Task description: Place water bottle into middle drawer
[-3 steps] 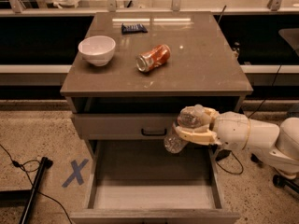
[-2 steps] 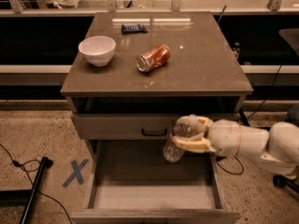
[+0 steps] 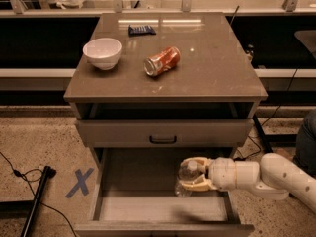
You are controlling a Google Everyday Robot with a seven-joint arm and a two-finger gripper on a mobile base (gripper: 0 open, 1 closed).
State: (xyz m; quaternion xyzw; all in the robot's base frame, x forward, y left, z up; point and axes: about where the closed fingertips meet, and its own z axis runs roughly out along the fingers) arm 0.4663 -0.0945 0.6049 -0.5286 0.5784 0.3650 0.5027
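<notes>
Just inside the right wall of the middle drawer (image 3: 148,209), the gripper (image 3: 190,174) pinches the water bottle (image 3: 183,188).

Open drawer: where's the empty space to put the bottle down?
The middle drawer's left half and front strip, between its left wall and the gripper, are bare. The right side is crowded: the gripper holds the water bottle there.

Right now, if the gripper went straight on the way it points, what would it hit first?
The gripper, shut on the bottle over the open drawer, points across it. The way looks free; the side wall at picture left would probably come first, though the gripper's height is unclear.
</notes>
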